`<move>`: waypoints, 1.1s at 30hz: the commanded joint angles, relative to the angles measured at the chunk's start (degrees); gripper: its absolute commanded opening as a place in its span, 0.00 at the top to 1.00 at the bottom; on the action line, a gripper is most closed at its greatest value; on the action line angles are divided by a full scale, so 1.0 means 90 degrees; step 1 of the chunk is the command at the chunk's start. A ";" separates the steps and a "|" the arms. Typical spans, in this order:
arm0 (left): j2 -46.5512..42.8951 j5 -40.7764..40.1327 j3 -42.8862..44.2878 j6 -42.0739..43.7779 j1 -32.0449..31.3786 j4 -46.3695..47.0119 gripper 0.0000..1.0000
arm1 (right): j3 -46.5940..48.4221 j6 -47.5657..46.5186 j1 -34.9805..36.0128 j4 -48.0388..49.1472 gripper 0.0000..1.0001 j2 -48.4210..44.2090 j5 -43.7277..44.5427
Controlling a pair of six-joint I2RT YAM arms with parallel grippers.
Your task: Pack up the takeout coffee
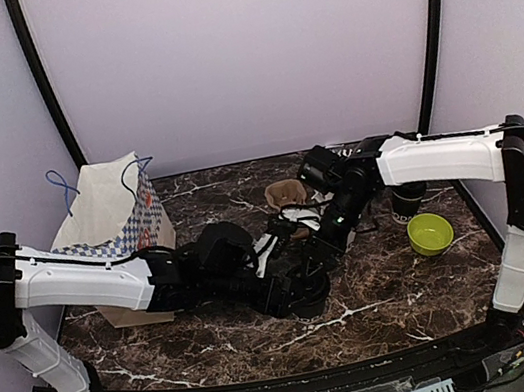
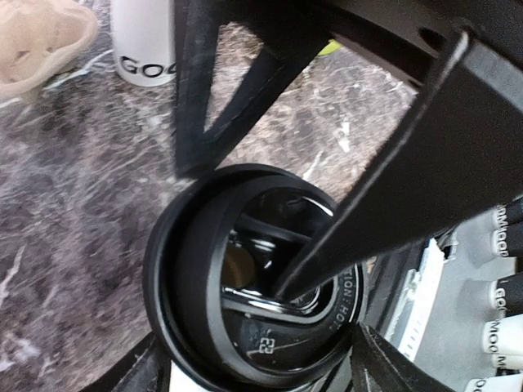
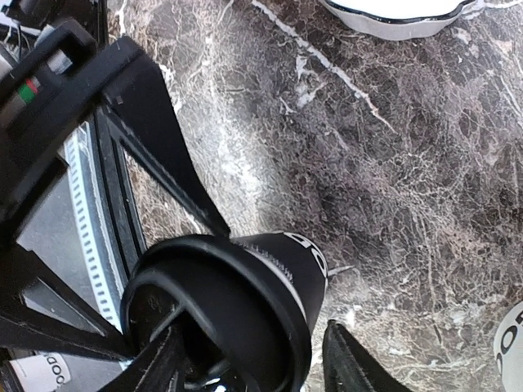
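Observation:
A black paper cup [image 1: 311, 299] with a black lid stands on the marble near the table's middle. My left gripper [image 1: 294, 292] is open at this cup; in the left wrist view its fingers flank the lidded cup [image 2: 245, 327] low on both sides. My right gripper [image 1: 318, 252] is open above it. One right finger rests in the lid's recess and the other hangs outside the cup wall [image 3: 278, 269], with marble showing between. A second black cup [image 1: 410, 198] stands at the right, behind the lime-green bowl [image 1: 430, 232].
A checked paper bag [image 1: 109, 223] stands open at the back left. A brown cup carrier [image 1: 287, 194] lies behind the grippers and shows in the left wrist view [image 2: 41, 33]. A white cup [image 2: 143, 41] stands beside it.

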 commanded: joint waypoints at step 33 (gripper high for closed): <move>-0.2072 -0.3537 0.1142 0.0227 0.0852 -0.2424 0.06 | 0.0456 -0.2460 0.1352 -0.0231 0.20 -0.0679 0.2219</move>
